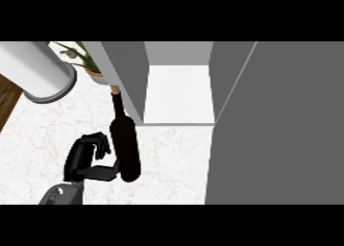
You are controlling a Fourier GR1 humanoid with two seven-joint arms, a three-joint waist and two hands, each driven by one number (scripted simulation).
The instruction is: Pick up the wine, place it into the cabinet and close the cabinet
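Left hand (86, 156) is just beside the lower body of the wine bottle (124, 144), thumb reaching near its base, fingers curled in the air to its left, so it's not grasping the bottle yet. Bottle sits over the marble counter (40, 129), just left of the open cabinet (178, 91), neck pointing up-frame w/ the cork end right by the cabinet's left wall (129, 72). Right hand isn't in view. Risks, as I judge them: neck could clip that left wall if the bottle goes sideways w/o clearing the edge first; the potted plant (86, 60) is close to the neck too and could get knocked. Big grey door (281, 120) stands at the right, needs shutting after, prob awkward w/ only this hand nearby.
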